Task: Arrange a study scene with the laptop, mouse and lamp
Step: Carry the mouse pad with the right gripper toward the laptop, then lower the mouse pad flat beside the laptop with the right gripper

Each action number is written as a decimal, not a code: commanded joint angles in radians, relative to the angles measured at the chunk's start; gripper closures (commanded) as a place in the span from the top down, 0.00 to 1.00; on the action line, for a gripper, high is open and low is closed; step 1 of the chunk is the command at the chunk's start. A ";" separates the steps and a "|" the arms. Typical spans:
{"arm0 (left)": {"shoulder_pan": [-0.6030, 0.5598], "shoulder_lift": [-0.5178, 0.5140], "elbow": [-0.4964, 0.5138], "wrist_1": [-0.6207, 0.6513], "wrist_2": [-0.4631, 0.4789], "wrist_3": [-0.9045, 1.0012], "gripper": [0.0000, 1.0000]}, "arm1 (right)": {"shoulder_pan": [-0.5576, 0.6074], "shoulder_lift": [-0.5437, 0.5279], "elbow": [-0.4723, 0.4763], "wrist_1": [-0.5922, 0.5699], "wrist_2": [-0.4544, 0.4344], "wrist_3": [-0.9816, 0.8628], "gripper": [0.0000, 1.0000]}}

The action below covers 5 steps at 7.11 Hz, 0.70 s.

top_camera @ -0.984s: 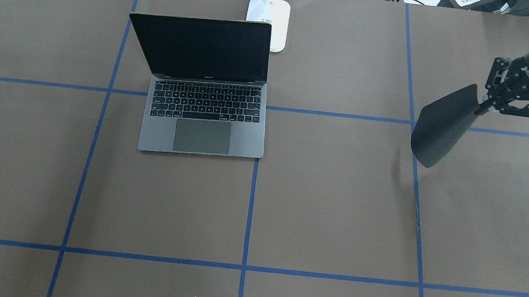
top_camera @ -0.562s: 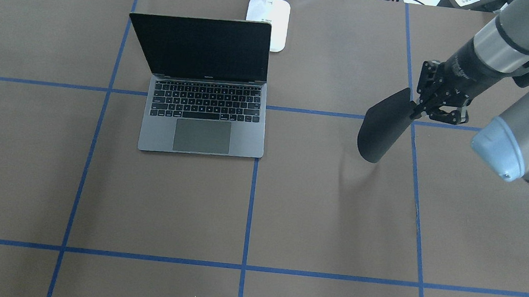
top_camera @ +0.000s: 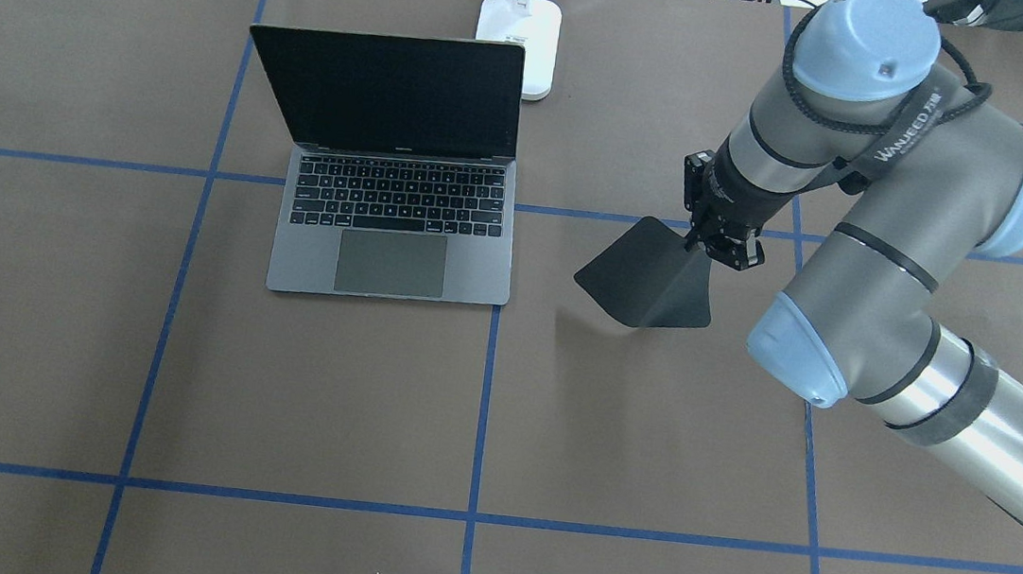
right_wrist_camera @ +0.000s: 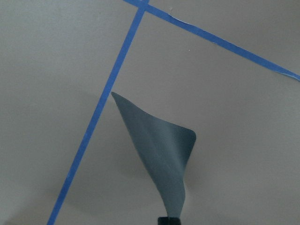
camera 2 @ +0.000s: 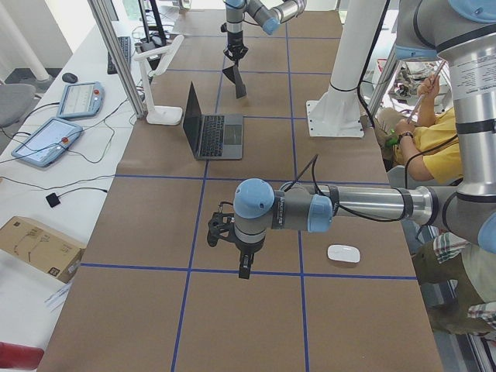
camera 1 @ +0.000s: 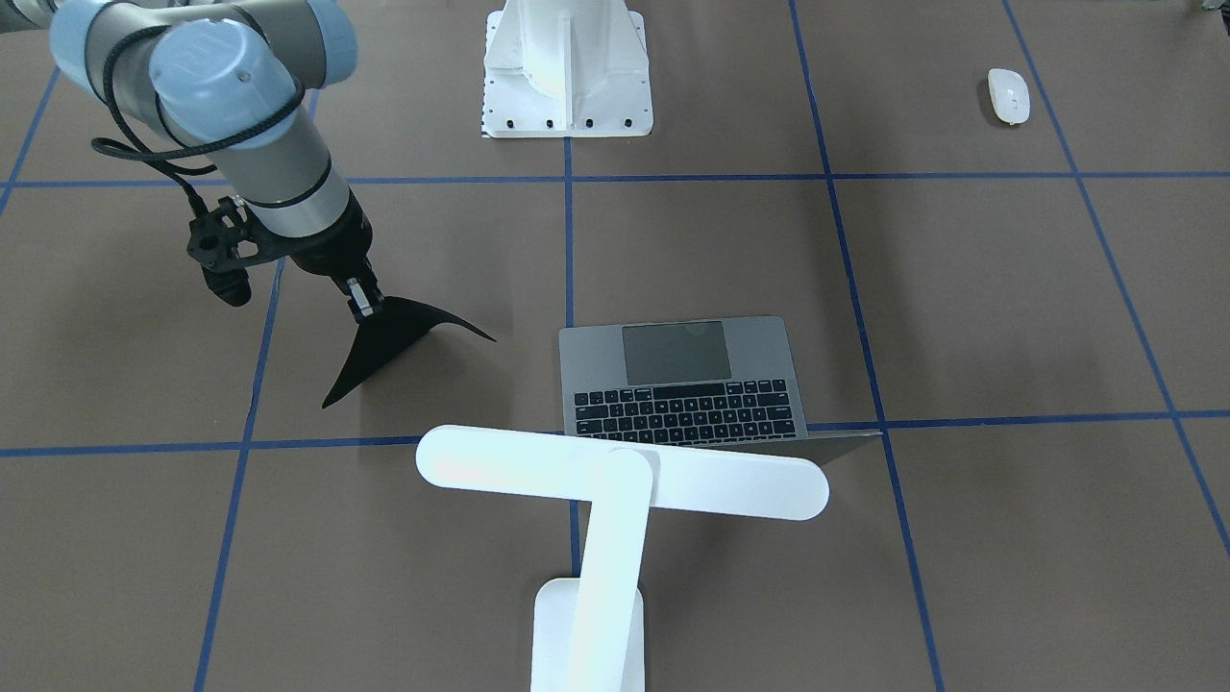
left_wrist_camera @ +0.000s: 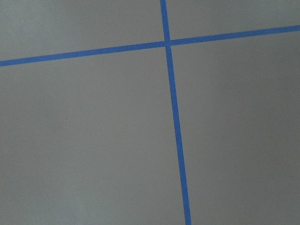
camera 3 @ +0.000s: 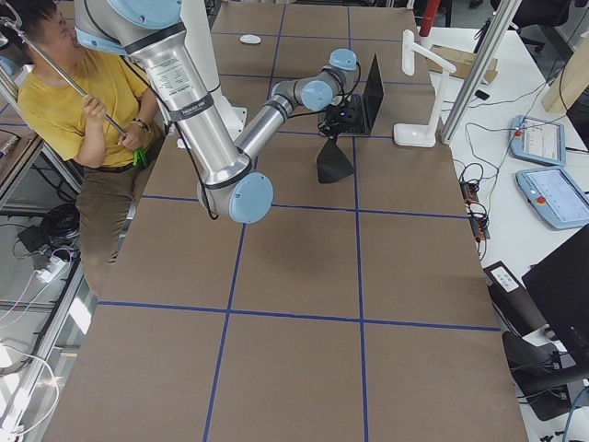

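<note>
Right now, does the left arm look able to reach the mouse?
Probably yes: the mouse lies in the open close to the left end effector, with nothing standing between them.

Count from where I stand: 1 laptop [top_camera: 395,218], 1 mouse [camera 1: 1009,96], 1 lamp [camera 1: 615,481], 1 black pad [top_camera: 650,278]. 2 robot arms: right arm [top_camera: 861,219], left arm [camera 2: 349,205]. 1 white bolted pedestal [camera 1: 567,67]. 2 teach pendants on the side bench: near pendant [camera 2: 40,141], far pendant [camera 2: 77,99]. 1 cardboard box [camera 2: 39,246].
</note>
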 commanded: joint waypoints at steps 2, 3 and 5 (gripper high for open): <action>0.000 -0.002 0.003 0.000 0.000 -0.001 1.00 | -0.004 0.093 -0.236 0.137 -0.085 0.008 0.00; 0.000 -0.003 0.005 0.000 0.000 -0.001 1.00 | -0.007 0.124 -0.303 0.195 -0.087 0.046 0.00; 0.000 -0.003 0.010 0.000 0.000 -0.001 1.00 | -0.019 0.198 -0.373 0.211 -0.090 0.118 0.00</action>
